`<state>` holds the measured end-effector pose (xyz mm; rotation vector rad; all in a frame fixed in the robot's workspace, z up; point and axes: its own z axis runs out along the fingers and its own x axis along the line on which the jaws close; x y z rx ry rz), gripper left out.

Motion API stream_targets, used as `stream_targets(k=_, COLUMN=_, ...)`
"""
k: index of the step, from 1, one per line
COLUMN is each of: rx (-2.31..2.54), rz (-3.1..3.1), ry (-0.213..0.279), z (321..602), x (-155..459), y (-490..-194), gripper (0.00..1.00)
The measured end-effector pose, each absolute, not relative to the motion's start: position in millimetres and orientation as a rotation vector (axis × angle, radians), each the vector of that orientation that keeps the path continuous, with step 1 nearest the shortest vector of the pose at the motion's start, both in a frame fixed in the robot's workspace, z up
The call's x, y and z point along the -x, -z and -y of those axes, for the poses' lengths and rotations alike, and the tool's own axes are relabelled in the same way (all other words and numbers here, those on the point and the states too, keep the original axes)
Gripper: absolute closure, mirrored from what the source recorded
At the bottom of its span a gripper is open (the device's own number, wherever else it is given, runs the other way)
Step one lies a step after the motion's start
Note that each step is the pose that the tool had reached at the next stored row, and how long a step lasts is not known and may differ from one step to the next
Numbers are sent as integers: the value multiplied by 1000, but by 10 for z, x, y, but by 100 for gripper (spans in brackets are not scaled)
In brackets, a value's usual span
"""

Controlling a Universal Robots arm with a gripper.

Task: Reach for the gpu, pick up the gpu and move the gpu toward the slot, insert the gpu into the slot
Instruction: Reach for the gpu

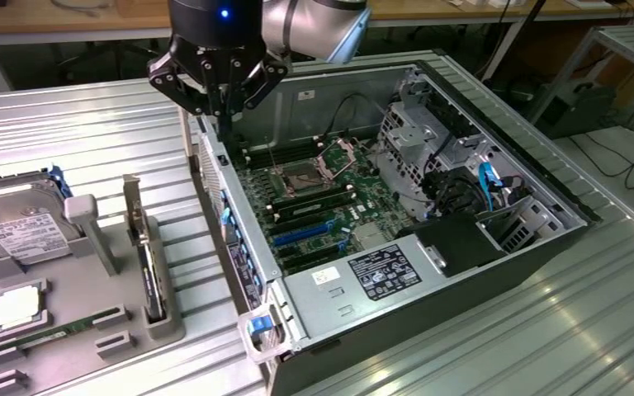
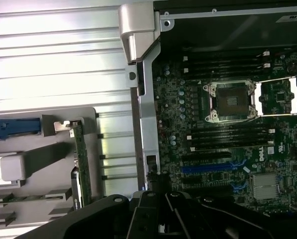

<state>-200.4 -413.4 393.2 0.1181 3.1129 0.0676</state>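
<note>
Gripper: fingers are pressing together, carrying nothing. It is hanging over the back edge of the open computer case, at the top of the exterior view, with the wrist pointing straight down.

Directly under it: the case's rear wall and the motherboard. CPU socket is sitting open; the blue expansion slots are lying unoccupied below it in the exterior view.

The gpu is standing on edge in the grey holder tray on the corrugated table, at the exterior view's left of the case. Its silver bracket is pointing up at the far end. Gripper and card are well apart, no contact.

Further out on the same tray: a hard drive with a white label.

I am reading this as the reach step, barely begun; nothing picked, nothing inserted. My judgement: the reach is calling for travel sideways off the case toward the tray, fingers parting before descent, and alignment along the card's thin top edge, clear of the tray's uprights.
</note>
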Motion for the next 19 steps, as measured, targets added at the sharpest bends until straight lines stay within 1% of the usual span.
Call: stream_targets(k=19, rx=-118, rz=-3113, ry=-68, z=4195, x=2225, y=-3932, gripper=89)
